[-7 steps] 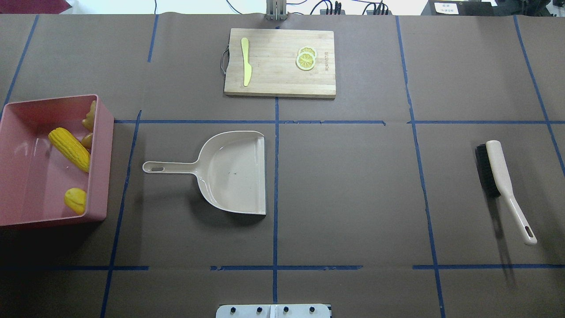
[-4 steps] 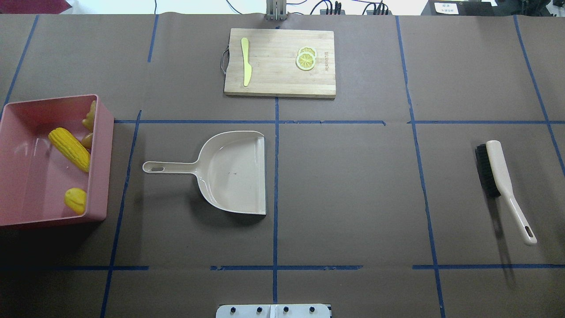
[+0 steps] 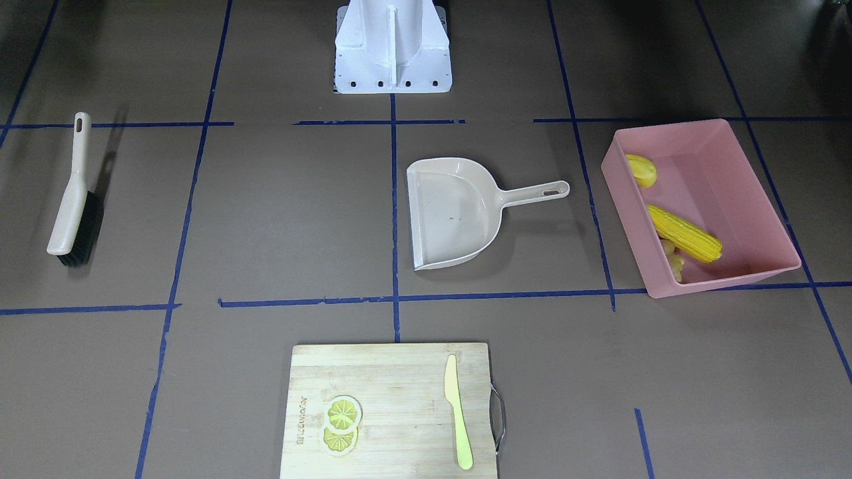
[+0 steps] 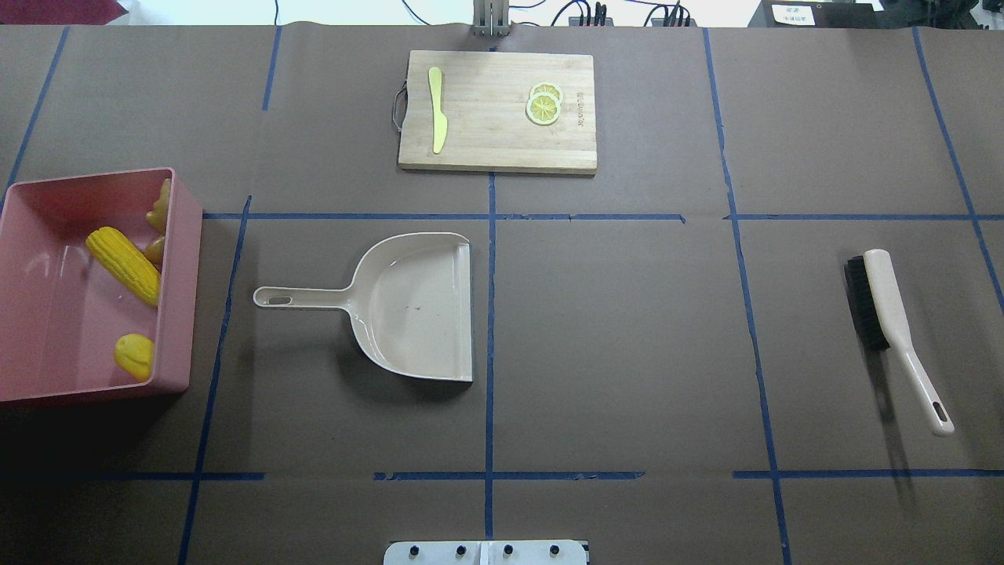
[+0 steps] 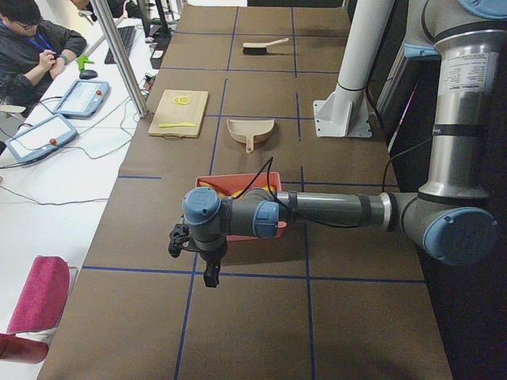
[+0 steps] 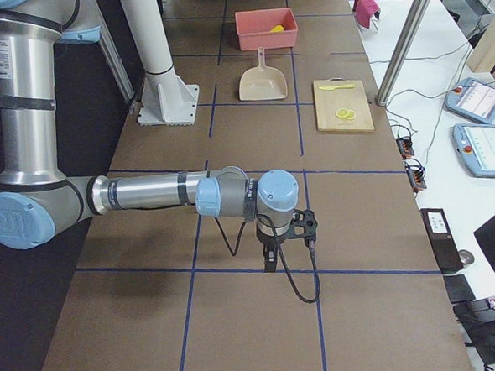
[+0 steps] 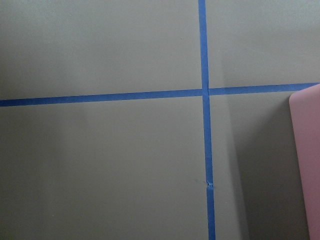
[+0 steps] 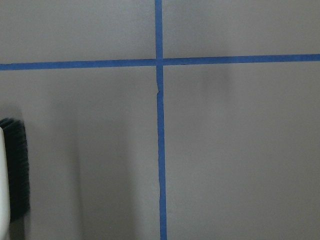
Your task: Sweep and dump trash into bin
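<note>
Three pieces lie inside the large pink rectangular plastic bin [image 4: 179, 298] at the left end of the tabletop [image 4: 627, 329]. We see the long yellow corn cob [image 4: 123, 265] lying slantwise, its long axis running from far-left to near-right toward the bin's right wall, with the knobbly tan ginger root [image 4: 160, 210] beyond it and the rounded yellow potato-like piece [image 4: 134, 356] nearer the robot. The left gripper [image 5: 209, 277] and right gripper [image 6: 269, 262] hang over bare tabletop, and we cannot tell how their jaws stand.

Corn cob [image 4: 123, 265], potato piece [image 4: 134, 356] and, apparently, ginger root [image 4: 161, 201] lie in the bin [image 4: 55, 329]; dustpan [image 4: 416, 306] beside it, brush [image 4: 882, 294] well apart
</note>
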You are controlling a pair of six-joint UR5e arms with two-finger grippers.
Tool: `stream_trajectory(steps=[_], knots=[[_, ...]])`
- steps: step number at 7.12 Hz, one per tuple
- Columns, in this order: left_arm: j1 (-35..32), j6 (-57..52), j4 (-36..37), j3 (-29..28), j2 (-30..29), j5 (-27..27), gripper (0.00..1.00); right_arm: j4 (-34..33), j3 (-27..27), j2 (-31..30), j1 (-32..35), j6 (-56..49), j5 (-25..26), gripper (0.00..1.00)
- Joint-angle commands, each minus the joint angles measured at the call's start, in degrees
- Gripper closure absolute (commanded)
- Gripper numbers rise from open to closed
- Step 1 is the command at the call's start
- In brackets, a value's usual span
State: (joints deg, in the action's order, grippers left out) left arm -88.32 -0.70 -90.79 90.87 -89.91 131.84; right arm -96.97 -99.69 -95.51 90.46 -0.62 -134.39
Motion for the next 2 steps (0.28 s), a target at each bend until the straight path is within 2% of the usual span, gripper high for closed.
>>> stream_trajectory(steps=[1,2], knots=[[0.17,0.00,0.00,-0.07,0.00,0.00,0.00,0.02,-0.07,0.15,0.06,0.00,0.00,0.00],[0.17,0.00,0.00,0.01,0.00,0.00,0.00,0.02,-0.07,0.50,0.06,0.09,0.00,0.00]])
